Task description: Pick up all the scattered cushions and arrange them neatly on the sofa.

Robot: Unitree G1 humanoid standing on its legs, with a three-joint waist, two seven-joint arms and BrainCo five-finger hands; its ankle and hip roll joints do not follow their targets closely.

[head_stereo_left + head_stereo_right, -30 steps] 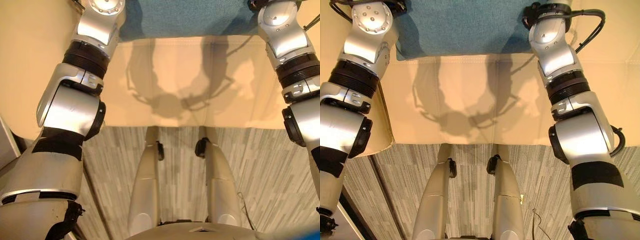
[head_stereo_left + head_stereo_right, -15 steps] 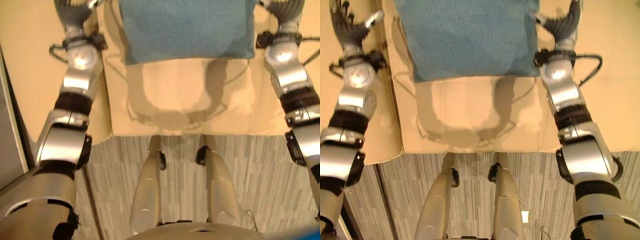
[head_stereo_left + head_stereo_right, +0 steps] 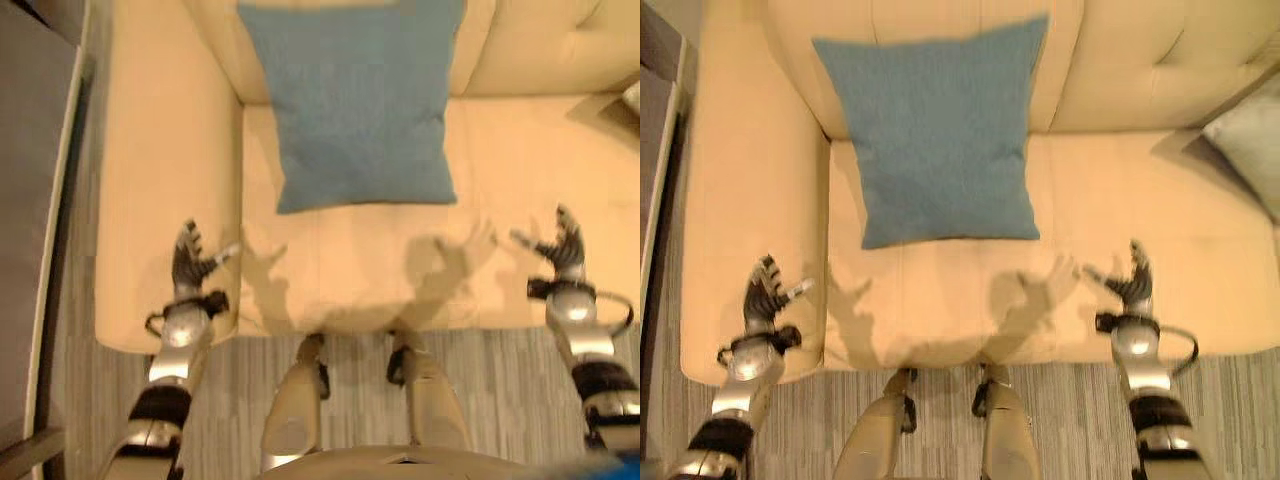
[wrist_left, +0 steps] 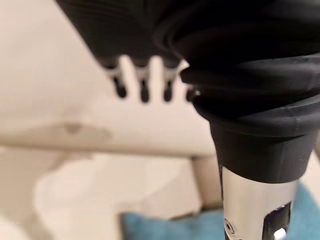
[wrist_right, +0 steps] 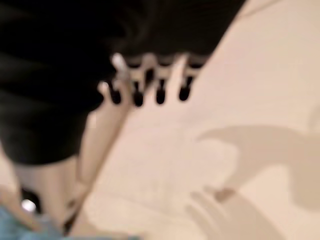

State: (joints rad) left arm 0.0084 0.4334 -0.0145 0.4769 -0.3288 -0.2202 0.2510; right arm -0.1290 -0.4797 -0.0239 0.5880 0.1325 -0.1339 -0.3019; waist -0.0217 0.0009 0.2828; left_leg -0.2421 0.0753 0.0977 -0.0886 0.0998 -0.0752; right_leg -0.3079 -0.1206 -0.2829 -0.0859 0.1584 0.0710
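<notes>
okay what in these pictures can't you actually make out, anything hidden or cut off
- Grey cushion: cut off by the right edge of the right eye view; its full shape and resting spot unclear.
- Blue cushion: its top corner runs to the frame edge in the left eye view.
- Sofa: its right end is cut off in both eye views.
- Wrist views: too blurred for surface detail.

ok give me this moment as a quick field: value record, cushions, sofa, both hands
blue cushion: leaning on the sofa's backrest, lower edge on the seat
grey cushion: partly in view on the seat, toward the robot's right
sofa: beige, armrest on the robot's left
left hand: open, empty, above the armrest's front
right hand: open, empty, above the seat's front edge
</notes>
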